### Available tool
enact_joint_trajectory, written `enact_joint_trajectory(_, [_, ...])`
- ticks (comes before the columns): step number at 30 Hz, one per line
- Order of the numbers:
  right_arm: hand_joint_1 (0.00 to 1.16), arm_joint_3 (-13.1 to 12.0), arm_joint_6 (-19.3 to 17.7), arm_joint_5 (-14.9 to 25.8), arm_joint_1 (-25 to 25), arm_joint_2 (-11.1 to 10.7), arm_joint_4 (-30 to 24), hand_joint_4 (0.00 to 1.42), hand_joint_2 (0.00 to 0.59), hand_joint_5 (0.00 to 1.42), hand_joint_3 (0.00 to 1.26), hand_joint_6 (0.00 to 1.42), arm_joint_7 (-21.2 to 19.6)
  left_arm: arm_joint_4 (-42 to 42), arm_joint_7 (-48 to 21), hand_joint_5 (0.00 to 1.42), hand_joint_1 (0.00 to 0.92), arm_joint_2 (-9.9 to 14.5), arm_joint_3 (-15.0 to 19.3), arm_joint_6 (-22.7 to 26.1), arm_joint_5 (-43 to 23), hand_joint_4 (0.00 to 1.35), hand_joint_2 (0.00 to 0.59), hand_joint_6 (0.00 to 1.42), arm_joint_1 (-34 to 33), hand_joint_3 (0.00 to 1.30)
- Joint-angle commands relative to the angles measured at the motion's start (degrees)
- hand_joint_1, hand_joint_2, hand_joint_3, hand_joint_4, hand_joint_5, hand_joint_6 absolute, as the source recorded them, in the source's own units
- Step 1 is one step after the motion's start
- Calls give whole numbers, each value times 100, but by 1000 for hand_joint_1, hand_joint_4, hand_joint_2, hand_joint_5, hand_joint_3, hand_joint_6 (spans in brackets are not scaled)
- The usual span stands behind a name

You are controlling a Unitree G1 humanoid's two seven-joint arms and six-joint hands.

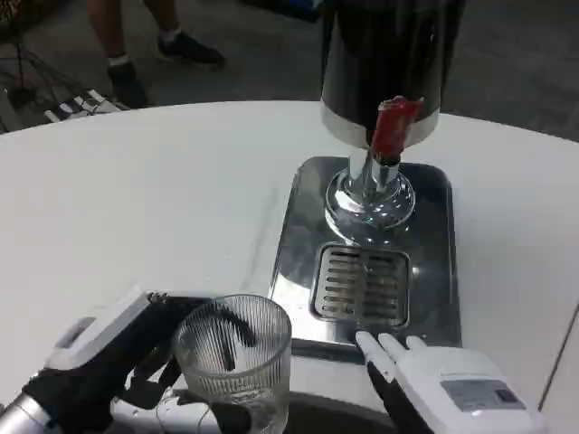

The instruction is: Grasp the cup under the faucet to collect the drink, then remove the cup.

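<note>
- Left hand (109, 357) at the near left edge, fingers wrapped around the ribbed clear cup (237, 362); dark fingers visible through the glass, so clamped on it.
- Cup upright, on or above the white table (136, 199) — contact with the surface hard to judge from this angle. Looks empty, though the ribbing blurs the inside.
- Cup just off the near left corner of the steel drip tray (298, 226), not under the faucet.
- Right hand (434, 380) at the near right, white back up, fingers straight and open, tips touching or just short of the tray's near edge. Holding nothing, flat rather than curled.
- Slotted drain grate (362, 285) in the tray between the two hands and the dispenser, bare.
- Dispenser (380, 63) standing at the far end of the tray on a chrome pedestal (371, 194); dark body with a pale band at the bottom.
- Red tap handle (391, 125) on the dispenser front, above the pedestal, well apart from the cup.
- Beyond the table: dark floor, a person's legs and shoes (136, 54) at upper left.
</note>
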Motion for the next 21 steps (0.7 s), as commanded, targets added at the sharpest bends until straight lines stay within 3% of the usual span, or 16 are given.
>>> enact_joint_trajectory(1, [326, -5, -55, -18, 28, 54, -63, 0, 406, 0, 4, 33, 88, -23, -6, 1235, 537, -24, 9, -146, -151, 1176, 0, 1424, 30, 1057])
enact_joint_trajectory(13, [326, -89, -31, -5, -40, 100, -44, 0, 407, 0, 4, 40, 76, 44, 55, 1236, 537, -96, 8, -117, -108, 1176, 0, 1424, -48, 1057])
enact_joint_trajectory(21, [305, -311, 72, 102, -267, 252, 97, 0, 405, 0, 15, 61, -243, 237, 226, 1236, 537, -364, 14, 78, 69, 1176, 0, 1424, -387, 1057])
